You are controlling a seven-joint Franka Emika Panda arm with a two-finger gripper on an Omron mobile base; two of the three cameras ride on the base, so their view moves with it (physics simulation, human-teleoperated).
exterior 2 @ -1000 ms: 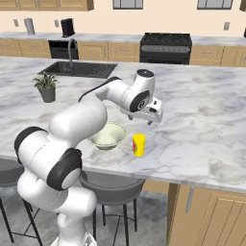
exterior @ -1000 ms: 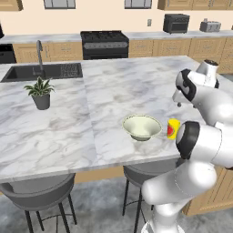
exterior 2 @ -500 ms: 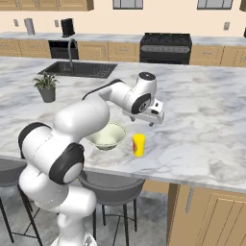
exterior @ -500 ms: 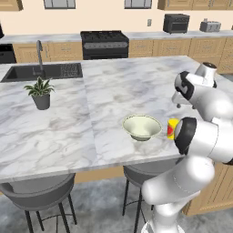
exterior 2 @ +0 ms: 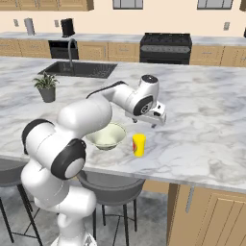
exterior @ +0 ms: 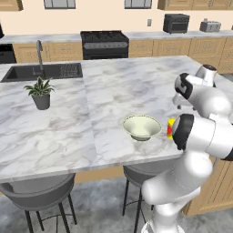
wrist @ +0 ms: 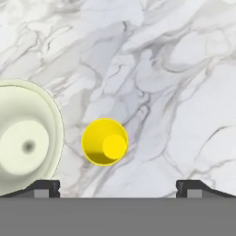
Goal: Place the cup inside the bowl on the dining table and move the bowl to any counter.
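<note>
From the hand view, the two dark fingertips (wrist: 46, 188) stood spread wide with nothing between them, and the cup (wrist: 104, 141) lay straight below the hand, looking down into its open mouth, only slightly toward the fingertip on the bowl's side from the middle of the gap. So the coming grasp seemed to turn on that offset: the hand would likely need a small shift toward the cup before coming down, with the cup upright and its axis running along the line of approach. In the right base view the gripper (exterior 2: 156, 119) hung above the dining table (exterior 2: 211, 125), up and a little beyond the cup (exterior 2: 139, 144), apart from it and not touching. The cup stood on the marble near the table's front edge, just beside the bowl (exterior 2: 106, 136) without touching its rim; the bowl was empty. In the left base view the cup (exterior: 169, 128) peeped out past the arm's elbow, right of the bowl (exterior: 142, 127). Against the earlier frames, the hand had drifted slightly down and back toward the cup while cup and bowl had stayed put. Farther back, the potted plant (exterior: 41, 93) and sink (exterior: 43, 72) were well apart from the work.
</note>
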